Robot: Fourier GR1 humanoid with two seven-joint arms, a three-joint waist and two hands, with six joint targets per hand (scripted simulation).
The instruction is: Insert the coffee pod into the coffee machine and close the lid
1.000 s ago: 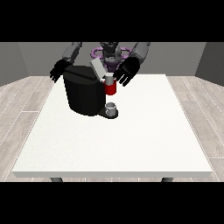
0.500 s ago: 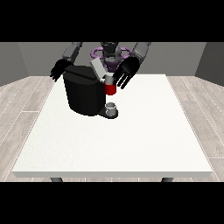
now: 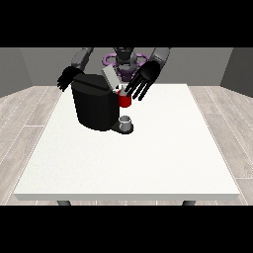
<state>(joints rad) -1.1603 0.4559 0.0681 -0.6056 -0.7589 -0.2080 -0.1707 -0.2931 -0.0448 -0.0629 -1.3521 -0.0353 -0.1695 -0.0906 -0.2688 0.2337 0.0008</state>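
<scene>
Spread above the red front of the coffee machine (image 3: 96, 106), the hand at the view's right (image 3: 144, 79) has its fingers straight and fanned downward, holding nothing. Just below its fingertips sits a red part (image 3: 124, 101) at the machine's brewing head; whether that is the coffee pod cannot be told. A grey lid (image 3: 110, 77) stands tilted up, open, behind it. A small grey cup (image 3: 126, 121) rests on the machine's base. The hand at the view's left (image 3: 68, 78) hangs behind the machine's far corner, fingers relaxed and empty. All stands on the white table (image 3: 148, 158).
</scene>
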